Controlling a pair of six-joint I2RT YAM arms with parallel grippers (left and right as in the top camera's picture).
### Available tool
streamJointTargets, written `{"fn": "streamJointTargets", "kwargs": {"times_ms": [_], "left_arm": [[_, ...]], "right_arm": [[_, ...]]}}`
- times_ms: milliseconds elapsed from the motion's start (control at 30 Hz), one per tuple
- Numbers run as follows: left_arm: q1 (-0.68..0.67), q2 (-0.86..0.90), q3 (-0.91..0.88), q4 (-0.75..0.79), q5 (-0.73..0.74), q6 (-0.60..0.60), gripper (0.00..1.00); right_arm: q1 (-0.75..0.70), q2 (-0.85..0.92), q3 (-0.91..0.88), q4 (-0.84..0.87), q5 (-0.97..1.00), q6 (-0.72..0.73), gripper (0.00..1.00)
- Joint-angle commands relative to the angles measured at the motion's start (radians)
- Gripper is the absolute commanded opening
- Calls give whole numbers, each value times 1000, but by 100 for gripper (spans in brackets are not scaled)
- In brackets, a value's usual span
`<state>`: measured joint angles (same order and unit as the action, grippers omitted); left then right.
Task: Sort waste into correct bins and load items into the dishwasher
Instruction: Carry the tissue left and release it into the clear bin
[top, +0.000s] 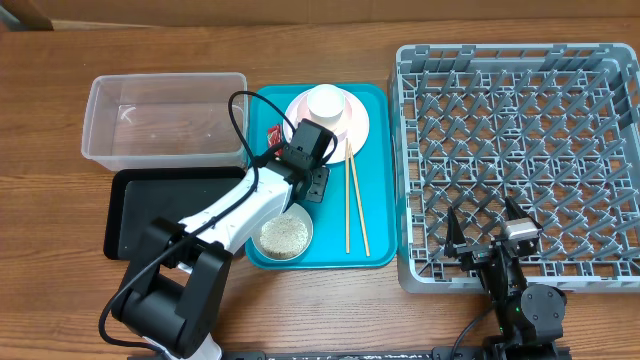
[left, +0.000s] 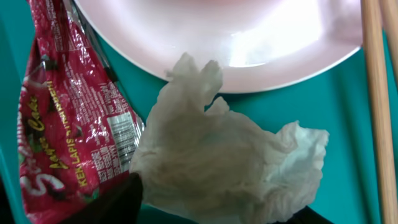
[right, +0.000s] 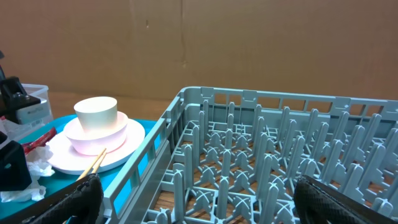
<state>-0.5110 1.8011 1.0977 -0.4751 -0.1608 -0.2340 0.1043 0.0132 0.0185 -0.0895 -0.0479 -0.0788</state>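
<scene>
My left gripper (top: 298, 160) is low over the teal tray (top: 375, 215), open, its two dark fingers on either side of the crumpled white tissue (left: 230, 158). The red wrapper (left: 65, 124) lies just left of the tissue and shows in the overhead view (top: 273, 133). The pink plate (left: 217, 43) is just beyond, with a white bowl and cup (top: 327, 103) stacked on it. The chopsticks (top: 352, 195) lie to the right. A white bowl of rice (top: 285, 236) sits at the tray's front. My right gripper (right: 211, 202) is open and empty over the grey dish rack's (top: 520, 70) front edge.
The clear tub (top: 165, 120) stands at the back left, with the black tray (top: 170, 215) in front of it, both left of the teal tray. The dish rack holds nothing. Bare wooden table surrounds everything.
</scene>
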Motion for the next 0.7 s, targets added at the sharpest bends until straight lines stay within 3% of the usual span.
{"fn": "streamJointTargets", "kwargs": {"times_ms": [0,167,300,667], "left_arm": [[-13,10,-36,25,6,-7,56],[-13,11,-43,32,32,-6,40],[-14,1,-24,10,31,-6,6],[23,-237,263,-288,21,-18,4]], "right_arm": [[-4,-8,-11,8,3,0,100],[-4,-8,-11,8,3,0,100],[-4,-8,-11,8,3,0,100],[-4,-8,-11,8,3,0,100]]}}
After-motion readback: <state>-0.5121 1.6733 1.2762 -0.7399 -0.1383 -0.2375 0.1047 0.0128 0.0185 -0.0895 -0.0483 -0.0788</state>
